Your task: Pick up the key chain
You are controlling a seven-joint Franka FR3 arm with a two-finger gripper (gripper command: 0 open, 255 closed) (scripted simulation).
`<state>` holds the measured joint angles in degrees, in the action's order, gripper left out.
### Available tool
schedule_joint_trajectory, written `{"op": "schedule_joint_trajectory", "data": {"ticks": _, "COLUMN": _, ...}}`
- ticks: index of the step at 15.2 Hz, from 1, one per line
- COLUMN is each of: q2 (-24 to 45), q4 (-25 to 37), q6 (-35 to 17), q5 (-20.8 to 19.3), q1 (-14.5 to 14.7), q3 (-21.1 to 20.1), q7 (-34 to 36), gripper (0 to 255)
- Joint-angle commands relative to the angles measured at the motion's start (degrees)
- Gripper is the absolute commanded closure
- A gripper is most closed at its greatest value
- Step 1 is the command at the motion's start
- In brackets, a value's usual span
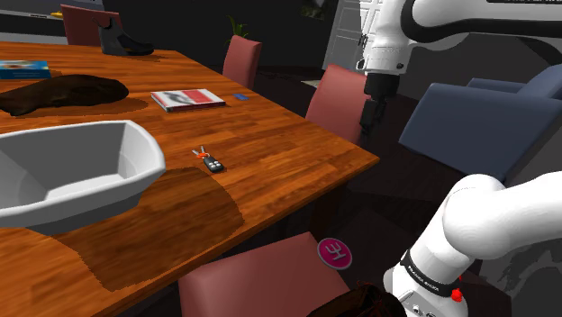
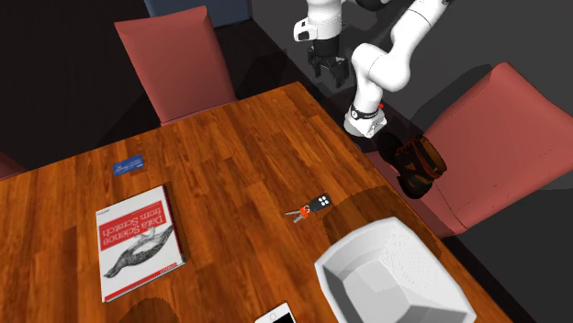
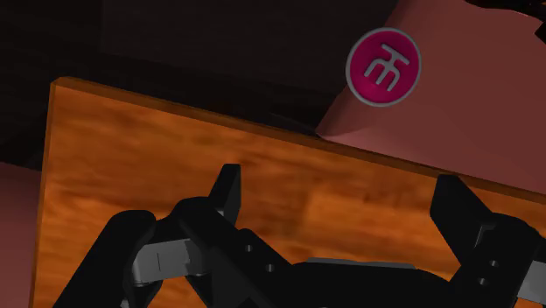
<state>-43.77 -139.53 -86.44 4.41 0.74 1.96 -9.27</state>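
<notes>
Pincer [image 3: 341, 188], black and two-fingered, hangs wide open and empty near the edge of the brown wooden desk [image 1: 279, 135]. Small key chain [image 1: 209, 160], black fob plus reddish keys, lies flat at its 8 o'clock in the shoulder view; probably light, rigid, low: grip across the fob.

Bare surface [image 1: 279, 144] rings the key chain [image 1: 209, 161]; the white bowl [image 1: 90, 194] stands near on the shoulder view's left, the book [image 1: 187, 99] well beyond.
</notes>
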Motion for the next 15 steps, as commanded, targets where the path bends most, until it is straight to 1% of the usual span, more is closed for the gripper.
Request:
{"op": "schedule_joint_trajectory", "data": {"ticks": 1, "q2": 0.00, "q4": 0.00, "q6": 0.00, "q5": 0.00, "q1": 0.00, "q3": 0.00, "q7": 0.00, "gripper": 0}}
{"op": "schedule_joint_trajectory", "data": {"ticks": 8, "q2": 10.71, "q4": 5.02, "q6": -7.60, "q5": 4.38, "q1": 2.65, "q3": -6.84, "q7": 7.37, "gripper": 0}}
{"op": "schedule_joint_trajectory", "data": {"ticks": 12, "q2": 17.69, "q4": 9.44, "q6": -11.29, "q5": 5.49, "q1": 3.73, "q3": -10.37, "q7": 11.53, "gripper": 0}}
{"op": "schedule_joint_trajectory", "data": {"ticks": 15, "q2": 23.24, "q4": 13.48, "q6": -13.62, "q5": 5.58, "q1": 4.36, "q3": -12.84, "q7": 14.74, "gripper": 0}}
